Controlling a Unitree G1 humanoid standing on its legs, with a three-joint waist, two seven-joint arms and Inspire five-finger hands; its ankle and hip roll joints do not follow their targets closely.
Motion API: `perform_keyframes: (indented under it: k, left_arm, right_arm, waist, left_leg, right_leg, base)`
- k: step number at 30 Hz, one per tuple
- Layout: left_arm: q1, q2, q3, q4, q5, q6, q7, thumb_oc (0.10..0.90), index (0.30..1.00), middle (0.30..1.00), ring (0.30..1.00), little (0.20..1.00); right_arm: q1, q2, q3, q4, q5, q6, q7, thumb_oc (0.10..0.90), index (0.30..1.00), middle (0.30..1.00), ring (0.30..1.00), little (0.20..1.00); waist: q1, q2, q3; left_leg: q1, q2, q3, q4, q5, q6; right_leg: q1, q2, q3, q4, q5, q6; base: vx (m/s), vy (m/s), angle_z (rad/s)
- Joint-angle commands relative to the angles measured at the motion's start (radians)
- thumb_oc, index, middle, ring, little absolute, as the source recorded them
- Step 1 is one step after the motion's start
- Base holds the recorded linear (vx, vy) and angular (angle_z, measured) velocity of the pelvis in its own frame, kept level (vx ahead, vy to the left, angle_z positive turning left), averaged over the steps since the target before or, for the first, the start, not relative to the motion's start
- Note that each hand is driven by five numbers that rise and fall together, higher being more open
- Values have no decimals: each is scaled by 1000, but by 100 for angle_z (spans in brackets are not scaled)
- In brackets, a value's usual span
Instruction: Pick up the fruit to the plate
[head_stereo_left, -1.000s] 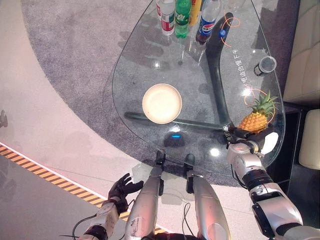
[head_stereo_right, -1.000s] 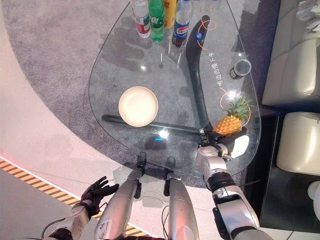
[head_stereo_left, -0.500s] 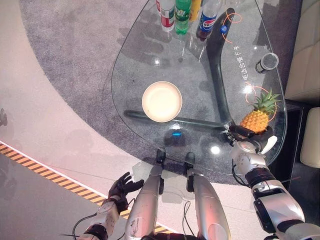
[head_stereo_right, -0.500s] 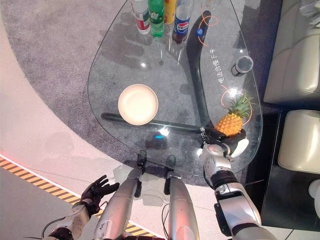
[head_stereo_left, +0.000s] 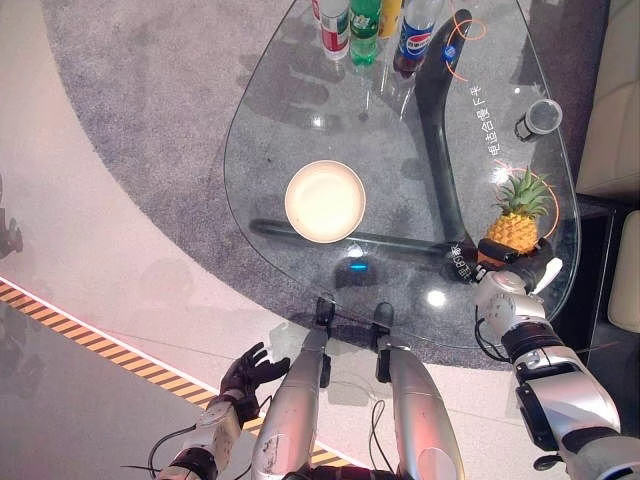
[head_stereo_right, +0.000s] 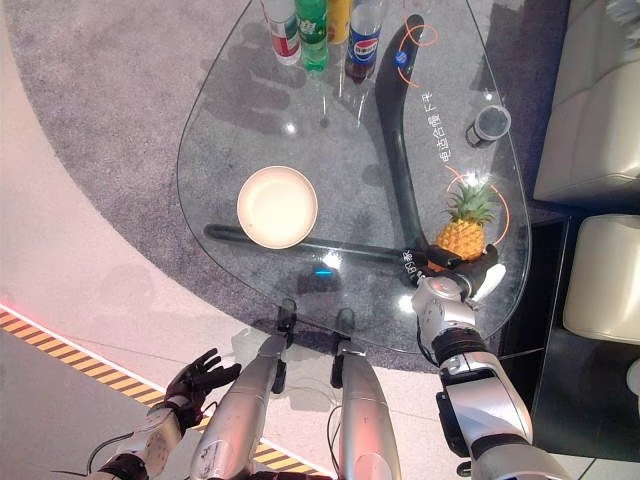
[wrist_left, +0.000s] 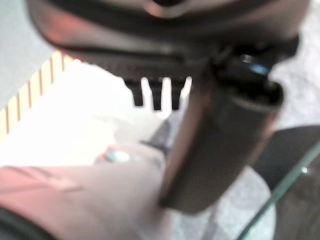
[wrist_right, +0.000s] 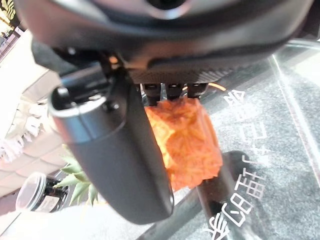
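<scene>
Left eye view, left hand (head_stereo_left: 250, 371): hung low off the table's near edge above the pale floor, arm bent at the robot's side, fingers spread and relaxed, holding nothing.
Hazard strip (head_stereo_left: 60, 318): black-and-yellow tape ran across the floor beside that hand.
Right arm: reached forward over the near right edge of the glass table (head_stereo_left: 290, 120), wrist raised toward the fruit.
Right hand (head_stereo_right: 452, 268): sat at the base of the pineapple (head_stereo_right: 464, 231), dark fingers curved round its near side and the hand's white back out to the right; in the right wrist view the fingers (wrist_right: 167, 91) met the orange rind (wrist_right: 184, 137) from above, the hand still open around the fruit.
Pineapple: stood on the glass at the table's right side, leafy crown pointing away from the robot, well apart from the plate.
Plate (head_stereo_left: 325, 202): cream and round, lay on the glass left of centre, with nothing on it.
Can (head_stereo_left: 536, 119): a dark, round can stood farther back near the right rim.
Bottles (head_stereo_left: 363, 24): a row stood at the table's far end.
Rug (head_stereo_left: 150, 100): grey carpet lay beneath the table.
</scene>
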Motion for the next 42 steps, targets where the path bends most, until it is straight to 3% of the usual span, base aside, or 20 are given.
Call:
perform_keyframes:
  k: [1,2,15,24,34,39,42]
  left_arm:
    - [13,-21,-20,-11,-15,-16,-38,800,900,900,900,900]
    - [10,-19,-19,-9,-15,-15,-41,800,900,900,900,900]
    - [-1,-10,-20,-1,-20,-26,-58,800,900,900,900,900]
    - [-11,-1,-5,-5,-25,-19,-53,800,900,900,900,900]
    - [-6,6,21,-11,-68,-49,-35,800,900,900,900,900]
    - [13,14,88,-42,-100,-51,2,800,900,900,900,900]
    - [30,13,113,-54,-114,-64,15,800,900,900,900,900]
  right_arm:
    - [-86,-121,20,30,-73,37,33,245,425,425,425,345]
    - [-92,-126,24,47,-81,44,48,100,300,300,300,200]
    - [-107,-150,72,178,-224,159,141,100,300,300,300,200]
    - [-74,-147,68,235,-224,110,205,100,300,300,300,200]
    - [-74,-157,77,173,-205,48,209,100,300,300,300,200]
    - [-24,-144,76,-44,-171,8,173,100,300,300,300,200]
    - [29,-141,73,-185,-257,-13,124,100,300,300,300,200]
  waist:
    - [14,-8,-22]
    - [15,-7,-22]
    - [32,-7,-22]
    - [40,-10,-22]
    - [39,-14,-22]
    - [30,-26,-22]
    - [20,-33,-22]
  left_leg:
    - [-43,-55,8,159,-111,28]
    - [-44,-55,7,161,-111,28]
    - [-53,-60,-5,175,-112,31]
    - [-46,-61,-13,183,-119,34]
    - [-24,-60,-15,170,-113,30]
    - [1,-55,-18,162,-115,24]
    - [15,-53,-21,156,-116,23]
  right_leg:
    - [30,-2,11,-105,83,28]
    - [30,-3,10,-104,83,28]
    - [28,-7,-2,-89,77,28]
    - [35,-9,-7,-75,69,31]
    - [56,-4,-7,-82,67,32]
    - [81,2,-6,-85,60,29]
    - [96,7,-4,-87,55,27]
  base:
    - [0,0,0]
    - [0,0,0]
    - [1,-1,2]
    - [-9,-2,2]
    - [-6,-1,1]
    - [0,0,0]
    - [0,0,0]
